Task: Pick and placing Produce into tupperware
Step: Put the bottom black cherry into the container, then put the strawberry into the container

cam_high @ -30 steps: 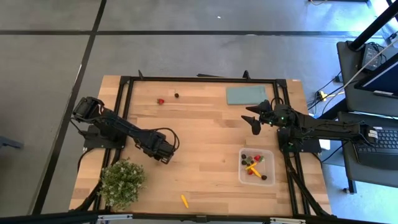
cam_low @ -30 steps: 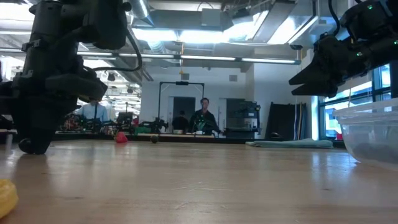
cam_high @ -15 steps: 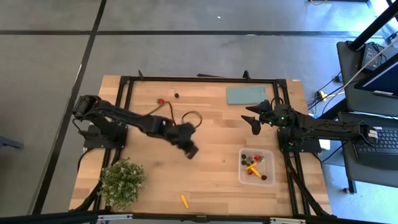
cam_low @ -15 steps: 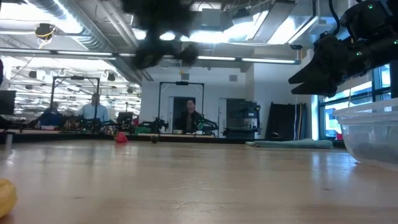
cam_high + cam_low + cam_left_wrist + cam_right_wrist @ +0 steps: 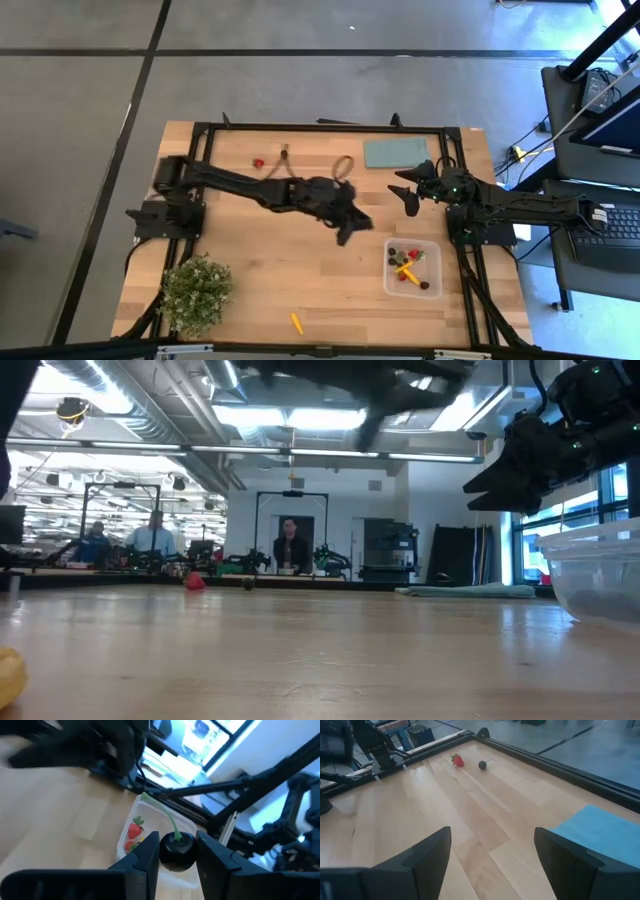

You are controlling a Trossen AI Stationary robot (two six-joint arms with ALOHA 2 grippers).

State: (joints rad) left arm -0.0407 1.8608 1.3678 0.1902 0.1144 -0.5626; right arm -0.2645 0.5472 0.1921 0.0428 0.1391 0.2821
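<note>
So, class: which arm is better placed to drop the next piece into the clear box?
Left. Its gripper holds a dark cherry close to the tupperware; the right gripper hangs open and empty.

Left arm now stretched across table, left gripper (image 5: pixel 347 228) moved from near potted plant (image 5: pixel 195 293) to just beside tupperware (image 5: pixel 414 267), jaws clamping dark cherry (image 5: pixel 176 851).

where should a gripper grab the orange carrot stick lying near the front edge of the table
Grip the carrot stick across its narrow middle, coming straight down from above. It lies flat and alone on the bare table, angled slightly, so the fingers should close across its short width, turned square to its long axis.
</note>
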